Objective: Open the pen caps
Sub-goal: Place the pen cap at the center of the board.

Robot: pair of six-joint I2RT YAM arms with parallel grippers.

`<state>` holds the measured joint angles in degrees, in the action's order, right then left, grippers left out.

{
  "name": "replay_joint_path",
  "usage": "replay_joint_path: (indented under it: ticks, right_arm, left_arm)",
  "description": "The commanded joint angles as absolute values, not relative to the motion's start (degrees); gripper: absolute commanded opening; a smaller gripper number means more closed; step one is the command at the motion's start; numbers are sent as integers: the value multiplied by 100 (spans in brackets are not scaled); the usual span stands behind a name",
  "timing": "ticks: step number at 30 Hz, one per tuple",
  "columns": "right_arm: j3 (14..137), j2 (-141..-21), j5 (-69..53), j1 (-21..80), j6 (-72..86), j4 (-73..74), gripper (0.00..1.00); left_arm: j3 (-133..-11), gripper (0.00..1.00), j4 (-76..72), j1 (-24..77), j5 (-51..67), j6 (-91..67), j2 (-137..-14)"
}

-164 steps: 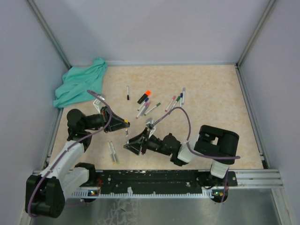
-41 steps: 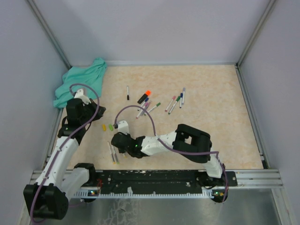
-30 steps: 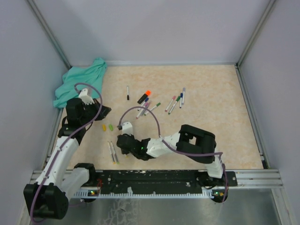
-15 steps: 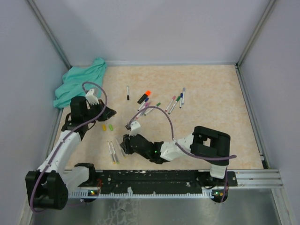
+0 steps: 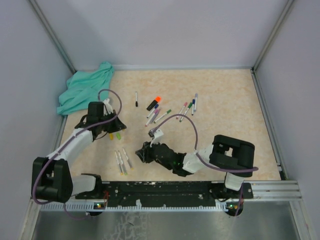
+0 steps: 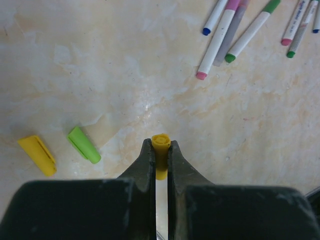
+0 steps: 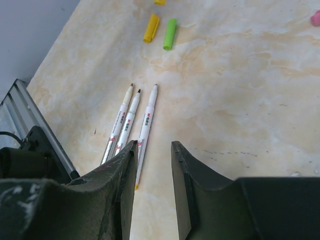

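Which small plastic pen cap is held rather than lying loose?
The yellow cap pinched in the left hand; the loose yellow cap and green cap lie flat.

Left fingers [image 6: 146, 167]: closed together on the held yellow cap [image 6: 161, 143], whose round end pokes out just past the fingertips. Bench [image 6: 100, 60]: pale marbled surface. Just left of the fingertips, lying flat: green cap [image 6: 84, 145]. Further left, apart from it: loose yellow cap [image 6: 37, 155]. Well ahead and right of the fingers, lying close together at a slant: blue-tipped pen [image 6: 215, 18], pink-capped pen [image 6: 218, 42], grey pen [image 6: 233, 33], green-capped pen [image 6: 251, 33]. At the far right edge: more pens [image 6: 296, 26], partly cut off.
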<state>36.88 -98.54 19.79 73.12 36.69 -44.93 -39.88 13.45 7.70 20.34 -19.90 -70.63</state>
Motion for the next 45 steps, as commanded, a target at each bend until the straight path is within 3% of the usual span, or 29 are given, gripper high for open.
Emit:
replay_joint_path:
  ticks: [1,12,16,20,22,30,36,39,42,45]
  right_arm:
    - [3433,-9358,2142,7192,3874,-5306,33]
    - [3158,-9108,2399,7154,3965,-5408,33]
    - [2991,-9006,2492,7126,4022,-5567,33]
    - [2885,-8972,2495,7098,4059,-5719,34]
    - [2829,-8969,2491,7058,4079,-5807,34]
    - [2441,-8723,2562,7028,4091,-6228,34]
    - [2131,-8596,2783,7030,4070,-6686,39]
    - [1948,-8637,2839,7023,4062,-7133,40]
    - [1669,-8879,2992,7015,4061,-8010,48]
    - [1262,-9494,3030,6984,4067,-9583,49]
  left_arm:
    - [-4269,0,1667,1098,894,-2278,-7208]
    - [-4761,7,2350,1645,-35,-2580,-8460]
    - [-4803,18,2382,1661,-57,-2559,-8569]
    - [-4869,35,2433,1660,-68,-2507,-8717]
    - [-4935,36,2511,1659,-155,-2478,-8771]
    - [-5048,41,2551,1661,-266,-2282,-8522]
    - [-5015,47,2016,1632,457,-1447,-7403]
    - [-4594,66,1106,1564,1131,-1248,-6738]
    - [-3942,97,-284,1515,1854,-1587,-6296]
    - [-3673,99,-1312,1486,2521,-1814,-6439]
